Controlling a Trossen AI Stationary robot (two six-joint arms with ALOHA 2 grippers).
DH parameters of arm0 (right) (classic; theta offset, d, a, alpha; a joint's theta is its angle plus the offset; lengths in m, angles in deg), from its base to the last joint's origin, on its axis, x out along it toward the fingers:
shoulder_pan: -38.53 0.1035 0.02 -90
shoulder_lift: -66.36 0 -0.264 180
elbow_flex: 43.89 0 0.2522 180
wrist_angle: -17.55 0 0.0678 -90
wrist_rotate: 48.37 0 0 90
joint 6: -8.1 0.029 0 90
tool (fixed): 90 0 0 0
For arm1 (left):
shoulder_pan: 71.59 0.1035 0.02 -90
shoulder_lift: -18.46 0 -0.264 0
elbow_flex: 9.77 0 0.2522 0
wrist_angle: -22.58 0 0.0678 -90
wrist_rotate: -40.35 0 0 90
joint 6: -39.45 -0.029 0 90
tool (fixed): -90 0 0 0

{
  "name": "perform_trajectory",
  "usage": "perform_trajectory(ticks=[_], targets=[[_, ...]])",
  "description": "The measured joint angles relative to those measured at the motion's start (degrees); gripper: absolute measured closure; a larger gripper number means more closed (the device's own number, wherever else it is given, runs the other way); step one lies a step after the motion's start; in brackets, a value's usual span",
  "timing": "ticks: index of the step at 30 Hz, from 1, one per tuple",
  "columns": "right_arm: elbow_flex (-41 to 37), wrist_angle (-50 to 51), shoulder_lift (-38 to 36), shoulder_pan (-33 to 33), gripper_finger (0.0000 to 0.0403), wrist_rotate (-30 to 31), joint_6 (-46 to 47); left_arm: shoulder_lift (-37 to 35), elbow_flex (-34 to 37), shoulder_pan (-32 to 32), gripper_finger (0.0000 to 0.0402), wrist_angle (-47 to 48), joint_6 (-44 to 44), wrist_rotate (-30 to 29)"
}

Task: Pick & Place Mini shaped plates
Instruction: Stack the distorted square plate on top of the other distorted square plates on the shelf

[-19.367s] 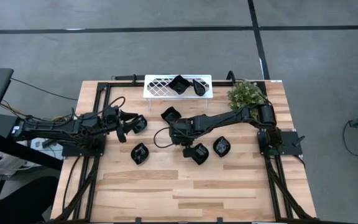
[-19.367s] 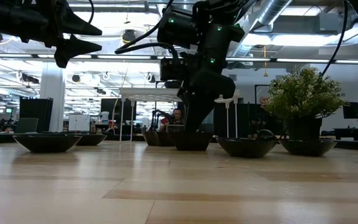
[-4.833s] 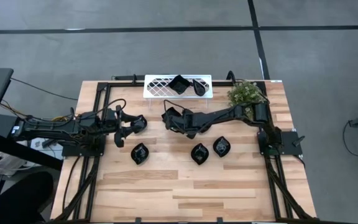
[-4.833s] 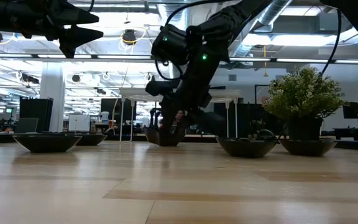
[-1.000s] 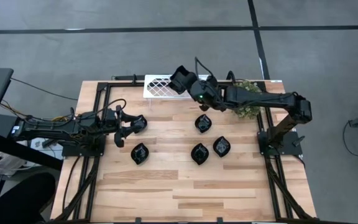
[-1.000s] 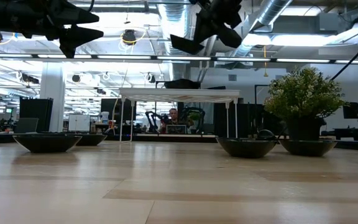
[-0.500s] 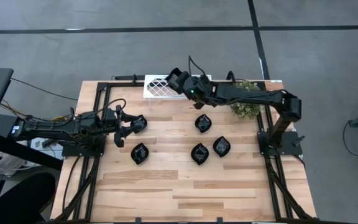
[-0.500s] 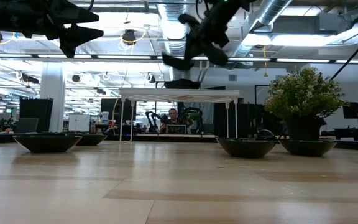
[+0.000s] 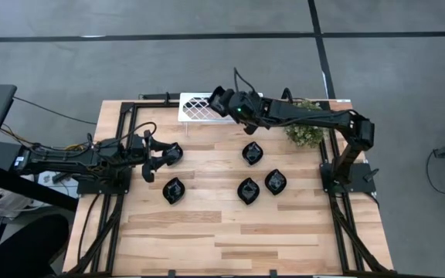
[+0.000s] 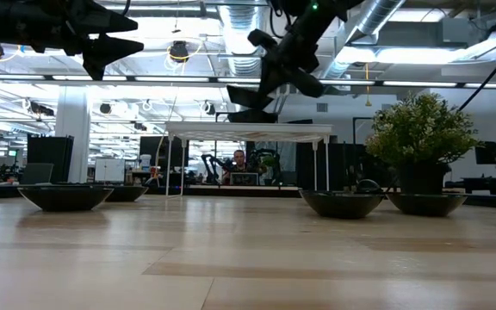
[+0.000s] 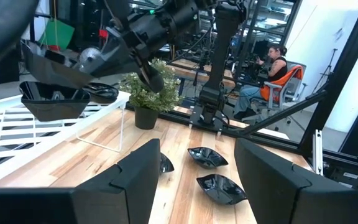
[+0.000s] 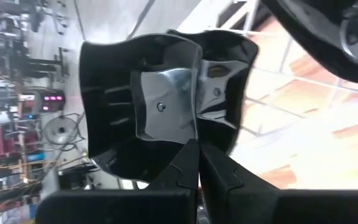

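Beyond the wooden table [image 9: 230,232], a seated person [image 11: 272,65] faces desks.

Glossy black wavy-edged small plates [image 9: 248,190], white diamond-lattice metal tray [image 9: 195,106], pale striped butcher-block wooden table [image 9: 207,232], green leafy potted plant [image 9: 306,123], matte black robot arms, grey floor.

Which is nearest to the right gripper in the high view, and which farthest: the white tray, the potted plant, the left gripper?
From the right gripper:
1. White tray, directly beneath it at the far edge.
2. Potted plant, on the right side.
3. Left gripper, on the left side.
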State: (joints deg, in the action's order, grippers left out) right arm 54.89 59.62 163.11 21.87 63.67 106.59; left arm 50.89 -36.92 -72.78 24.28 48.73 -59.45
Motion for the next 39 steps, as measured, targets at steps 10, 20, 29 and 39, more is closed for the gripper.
perform_trajectory(ticks=[10, 20, 29, 39], targets=[[0.00, 2.26, -0.04, 0.14, 0.0402, -1.21, 0.80, 0.00, 0.00, 0.00, 0.0192, -0.02, 0.00, 0.02], [0.00, 4.26, -0.05, -0.31, 0.0402, -2.56, 1.69, 0.00, 0.00, 0.00, 0.0192, -0.02, 0.00, 0.02], [0.00, 4.26, -0.06, -0.40, 0.0397, -2.54, -1.35, 0.00, 0.00, 0.00, 0.0192, -0.01, 0.00, 0.02], [0.00, 4.24, -0.06, -0.77, 0.0375, -2.58, 0.42, 0.00, 0.00, 0.00, 0.0192, -0.02, 0.00, 0.02]])
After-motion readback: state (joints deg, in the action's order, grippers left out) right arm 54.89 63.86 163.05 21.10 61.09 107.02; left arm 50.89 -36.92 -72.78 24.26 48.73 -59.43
